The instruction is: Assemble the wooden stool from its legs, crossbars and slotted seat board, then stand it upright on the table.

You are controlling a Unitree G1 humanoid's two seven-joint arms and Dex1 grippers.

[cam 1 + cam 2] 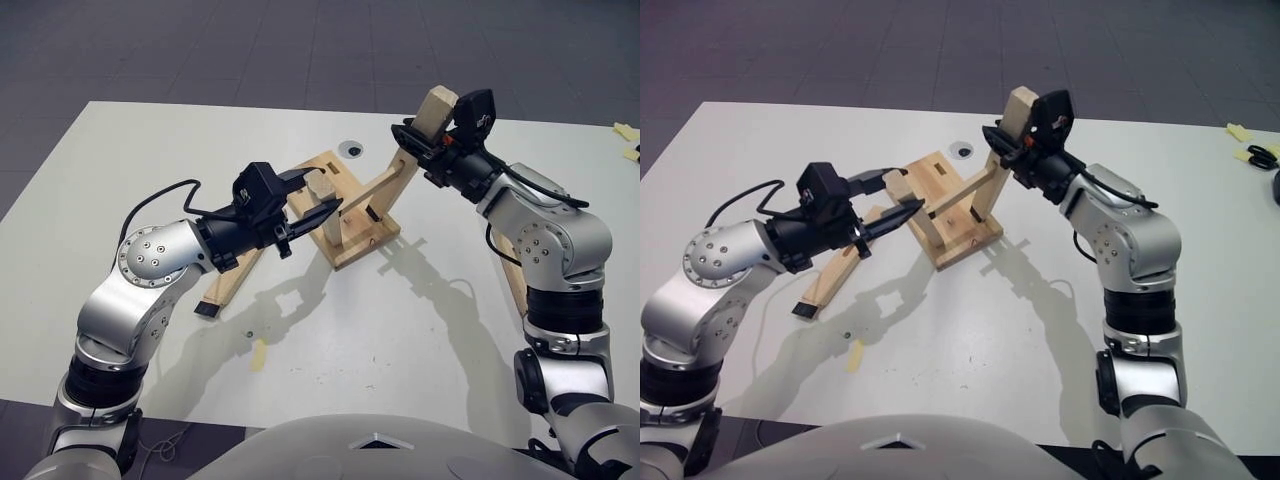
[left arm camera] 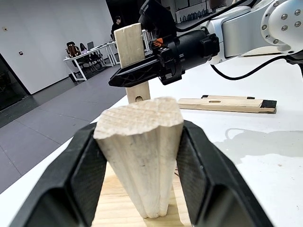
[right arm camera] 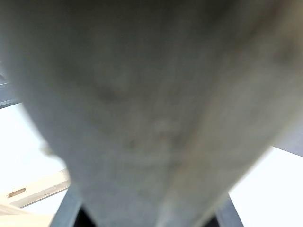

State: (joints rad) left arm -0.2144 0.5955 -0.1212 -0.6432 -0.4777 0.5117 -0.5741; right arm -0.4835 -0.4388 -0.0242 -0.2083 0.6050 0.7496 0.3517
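Closest to the front edge of the white table lies a small yellowish scrap. Just behind it, a loose leg with a black cap on its near end lies flat, its far end hidden under the left arm.

Beyond that, in the middle of the table, the slotted seat board lies flat with two legs standing up from it. The left gripper is clamped around the short leg, one finger on either side just below its top end. The right gripper comes in from the right and is closed on the tall leg near its upper end; I cannot tell whether that leg stands truly upright or leans. What looks like a thin crossbar spans between the two legs well above the board.

Off to the right, partly behind the right arm, a second loose leg lies flat on the table, slotted and black-capped. A round grommet hole sits in the tabletop just behind the board.
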